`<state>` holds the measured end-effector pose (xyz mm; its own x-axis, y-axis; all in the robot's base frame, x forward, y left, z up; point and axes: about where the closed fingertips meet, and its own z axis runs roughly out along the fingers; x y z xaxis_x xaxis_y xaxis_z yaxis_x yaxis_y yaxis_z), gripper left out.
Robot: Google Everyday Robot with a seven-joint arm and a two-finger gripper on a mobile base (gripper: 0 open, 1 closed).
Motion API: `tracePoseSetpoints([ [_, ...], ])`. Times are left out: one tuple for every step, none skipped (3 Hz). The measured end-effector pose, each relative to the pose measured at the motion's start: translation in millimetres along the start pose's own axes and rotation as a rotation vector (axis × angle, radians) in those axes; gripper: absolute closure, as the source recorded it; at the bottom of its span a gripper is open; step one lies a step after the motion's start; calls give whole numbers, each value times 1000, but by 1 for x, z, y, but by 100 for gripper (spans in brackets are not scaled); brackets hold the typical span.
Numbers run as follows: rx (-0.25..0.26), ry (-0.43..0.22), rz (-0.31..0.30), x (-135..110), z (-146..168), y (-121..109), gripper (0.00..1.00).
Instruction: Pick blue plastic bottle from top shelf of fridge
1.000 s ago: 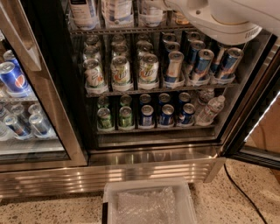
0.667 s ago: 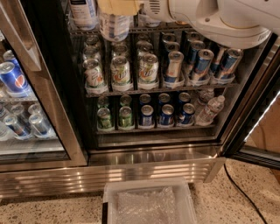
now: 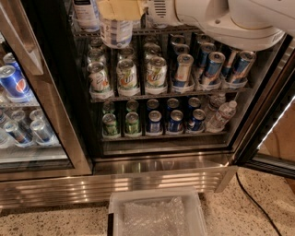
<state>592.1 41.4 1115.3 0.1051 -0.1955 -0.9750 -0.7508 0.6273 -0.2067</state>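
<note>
My gripper (image 3: 120,9), with tan fingers (image 3: 110,9) on a white arm (image 3: 221,18), is at the top of the open fridge (image 3: 161,163). It is shut on the blue plastic bottle (image 3: 116,33). The bottle's pale label and clear base hang in front of the top shelf (image 3: 159,31), over the can rack. The bottle's upper part is hidden behind the fingers. Another large bottle (image 3: 86,11) stands on the top shelf to the left.
Below are racks of cans (image 3: 156,71) and small clear water bottles (image 3: 221,115). The neighbouring cooler with Pepsi cans (image 3: 14,83) is at the left. The fridge's open door frame (image 3: 272,138) is at the right. A white bin (image 3: 156,212) and a black cable (image 3: 251,198) lie on the floor.
The gripper moved left from the upper right onto the middle bottle. The bottle has come out from the top shelf and now hangs lower, in front of the rack.
</note>
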Motion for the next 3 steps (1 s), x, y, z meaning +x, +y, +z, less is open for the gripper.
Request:
tracePoseSetpoints([
  [-45, 32, 0, 6, -1, 10, 100],
  [-93, 84, 47, 18, -17, 21, 100],
  [-145, 127, 123, 33, -37, 39, 100],
])
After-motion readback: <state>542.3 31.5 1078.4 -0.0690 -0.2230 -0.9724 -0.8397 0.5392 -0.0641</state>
